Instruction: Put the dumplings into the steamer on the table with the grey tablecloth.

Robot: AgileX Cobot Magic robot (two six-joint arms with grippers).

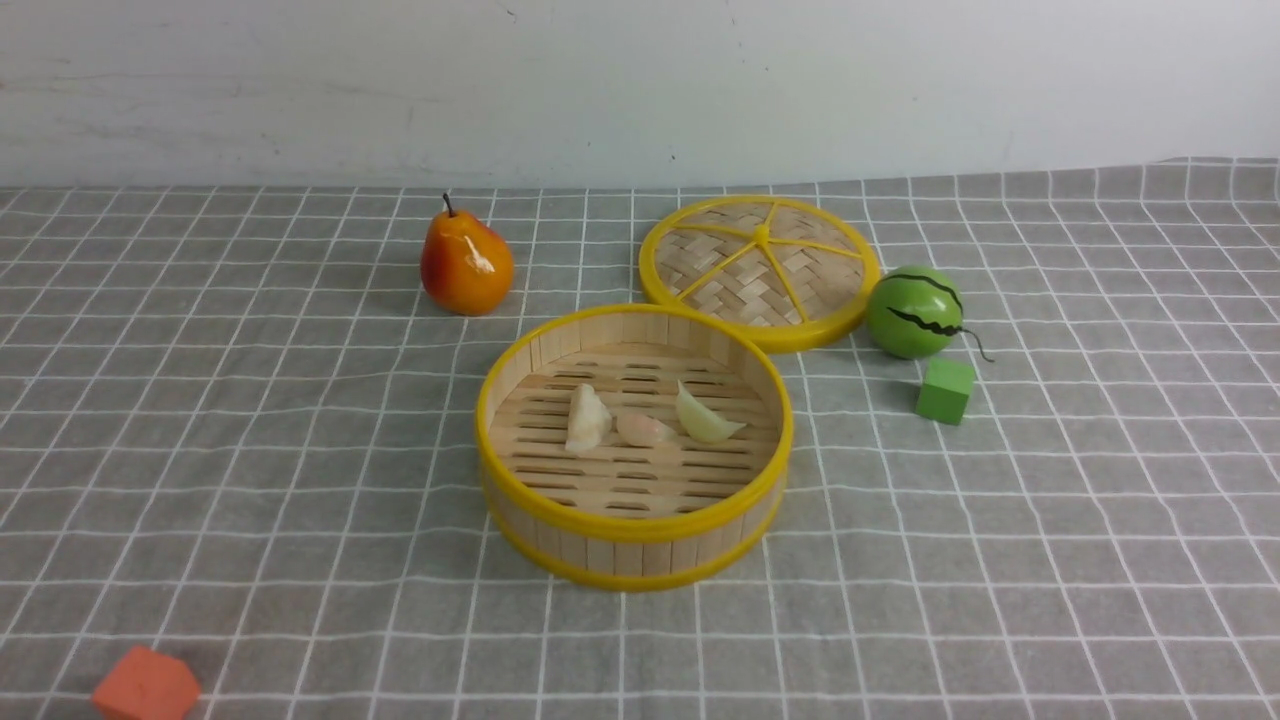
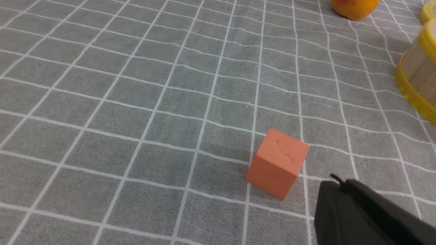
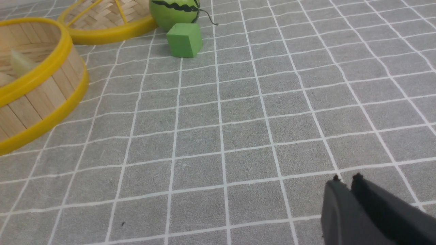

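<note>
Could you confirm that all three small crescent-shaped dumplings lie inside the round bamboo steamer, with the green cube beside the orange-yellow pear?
Not quite. The three small crescent-shaped dumplings do lie inside the round bamboo steamer, but the green cube sits beside the green striped toy watermelon, not the orange-yellow pear, which stands on the steamer's other side. The front view shows this.

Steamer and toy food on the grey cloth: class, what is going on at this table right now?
All three dumplings lie inside the open steamer, so the loading looks finished. The woven lid lies flat behind it, touching its rim. Neither arm is handling anything: the left gripper is shut near the orange block, and the right gripper, nearly closed and empty, hangs above bare grey tablecloth.
</note>
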